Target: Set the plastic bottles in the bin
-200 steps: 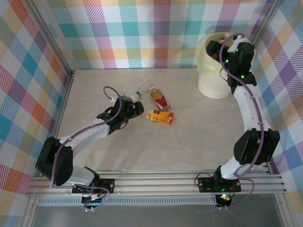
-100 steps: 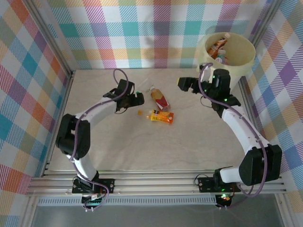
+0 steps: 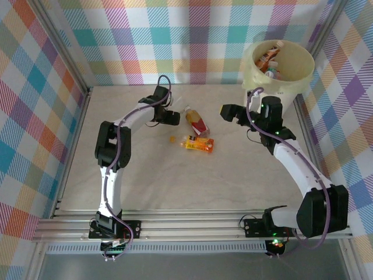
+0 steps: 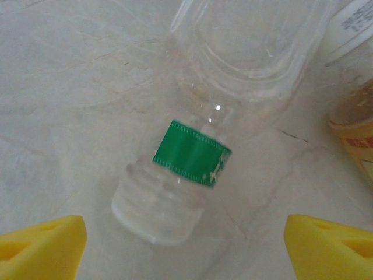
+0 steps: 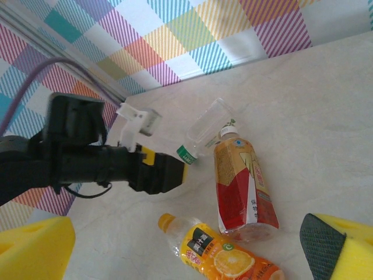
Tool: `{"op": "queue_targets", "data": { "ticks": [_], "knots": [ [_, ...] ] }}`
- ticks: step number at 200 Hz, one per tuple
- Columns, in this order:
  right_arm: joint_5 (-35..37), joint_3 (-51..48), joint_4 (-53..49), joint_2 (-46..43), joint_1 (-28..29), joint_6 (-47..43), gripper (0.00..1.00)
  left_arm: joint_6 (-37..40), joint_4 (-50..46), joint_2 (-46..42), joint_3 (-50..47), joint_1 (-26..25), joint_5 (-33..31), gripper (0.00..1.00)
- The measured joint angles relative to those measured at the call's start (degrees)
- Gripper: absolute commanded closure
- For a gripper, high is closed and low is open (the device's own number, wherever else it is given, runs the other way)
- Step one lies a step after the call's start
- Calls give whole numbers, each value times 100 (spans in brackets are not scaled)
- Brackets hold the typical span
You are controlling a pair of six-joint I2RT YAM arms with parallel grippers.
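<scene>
Left end effector (image 4: 185, 248) sits wide open and empty, straddling the clear bottle (image 4: 224, 99) lying on the worktop (image 4: 70, 87), so looks like the grab step, next up: squeeze, then carry to the bin (image 3: 287, 87).

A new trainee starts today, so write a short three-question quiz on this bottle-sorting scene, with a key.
1. True or false: the left gripper is shut on the clear bottle.
2. How many bottles lie on the table? A two, B three, C five.
3. Which gripper is nearer the bin?
Key: 1 false, it is open and not touching the bottle; 2 B; 3 the right gripper.
</scene>
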Motion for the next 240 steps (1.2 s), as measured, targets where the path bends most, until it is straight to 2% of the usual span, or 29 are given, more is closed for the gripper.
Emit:
{"op": "queue_targets", "data": {
  "ticks": [64, 103, 130, 166, 217, 240],
  "knots": [
    [188, -109, -251, -199, 0, -74, 0, 645, -437, 916, 1196, 9, -13, 20],
    [308, -214, -378, -367, 0, -153, 0, 824, -651, 1185, 1515, 9, 7, 30],
    [382, -258, -455, -487, 0, -179, 0, 866, -734, 1237, 1515, 9, 7, 36],
    [492, -321, -479, -605, 0, -219, 0, 879, -715, 1217, 1438, 9, -13, 49],
    [505, -332, -498, -614, 0, -227, 0, 826, -92, 723, 501, 9, -52, 68],
    [483, -365, -444, -623, 0, -140, 0, 809, 15, 527, 164, 9, -72, 73]
  ]
}}
